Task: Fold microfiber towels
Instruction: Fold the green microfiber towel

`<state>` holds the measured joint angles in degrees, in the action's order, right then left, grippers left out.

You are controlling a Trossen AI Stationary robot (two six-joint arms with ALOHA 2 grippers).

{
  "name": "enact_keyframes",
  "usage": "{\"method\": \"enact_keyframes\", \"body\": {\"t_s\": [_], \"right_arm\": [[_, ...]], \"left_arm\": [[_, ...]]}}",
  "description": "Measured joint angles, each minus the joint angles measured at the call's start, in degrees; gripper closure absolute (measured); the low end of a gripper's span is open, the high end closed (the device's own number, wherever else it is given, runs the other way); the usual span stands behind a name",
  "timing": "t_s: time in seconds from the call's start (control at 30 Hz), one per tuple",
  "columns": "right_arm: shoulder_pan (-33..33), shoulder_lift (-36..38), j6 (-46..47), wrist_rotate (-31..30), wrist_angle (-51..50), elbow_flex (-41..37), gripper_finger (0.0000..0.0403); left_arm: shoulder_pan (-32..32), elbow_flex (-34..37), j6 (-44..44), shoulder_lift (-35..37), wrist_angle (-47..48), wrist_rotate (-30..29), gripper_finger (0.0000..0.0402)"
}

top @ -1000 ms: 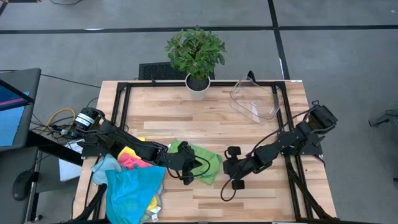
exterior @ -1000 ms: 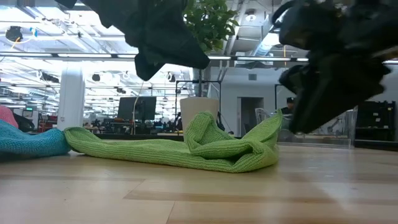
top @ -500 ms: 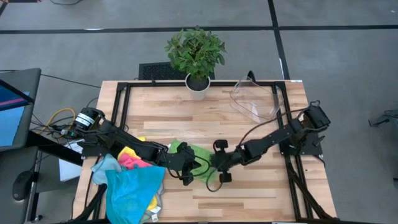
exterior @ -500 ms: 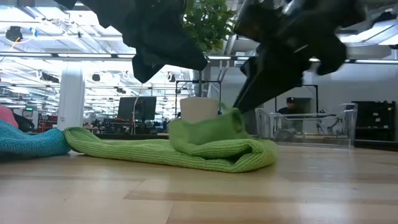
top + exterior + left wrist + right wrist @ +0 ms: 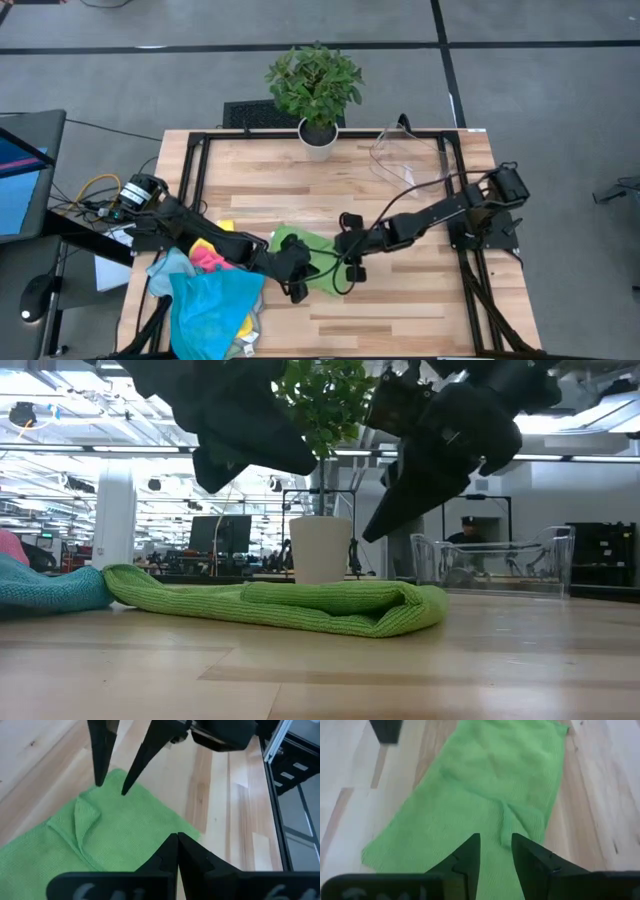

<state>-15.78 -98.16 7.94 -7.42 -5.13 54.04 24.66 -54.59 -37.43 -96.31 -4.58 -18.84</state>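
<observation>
- Right hand (image 5: 495, 851) hovers part-open and empty just above the folded green towel (image 5: 485, 795).
- Left hand (image 5: 176, 851), shut and empty, hangs opposite it.

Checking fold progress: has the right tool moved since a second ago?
Yes. In the high view the right tool has swept toward the table's left side, from bare wood to over the green towel, nearer the plant pot's line.

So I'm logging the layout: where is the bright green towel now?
In the high view the bright green towel lies mid-table toward the near edge, between both claws, just right of the towel pile.
</observation>
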Motion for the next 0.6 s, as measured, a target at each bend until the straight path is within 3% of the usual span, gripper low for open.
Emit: {"method": "enact_keyframes", "body": {"t_s": [0.13, 0.4, 0.6], "right_arm": [[-2.96, -0.17, 1.83, 0.04, 0.26, 0.00, 0.0276], [-9.35, -5.90, 5.01, -0.11, 6.48, 0.00, 0.0280], [-11.27, -10.06, 9.05, -0.20, 9.93, 0.05, 0.0282]], "left_arm": [[1.42, 0.00, -0.22, -1.30, 0.13, -4.75, 0.0402], [2.42, 0.00, -3.89, -8.45, -2.41, -7.09, 0.0401], [2.33, 0.00, -4.28, -8.85, -2.10, -7.32, 0.0401]]}}
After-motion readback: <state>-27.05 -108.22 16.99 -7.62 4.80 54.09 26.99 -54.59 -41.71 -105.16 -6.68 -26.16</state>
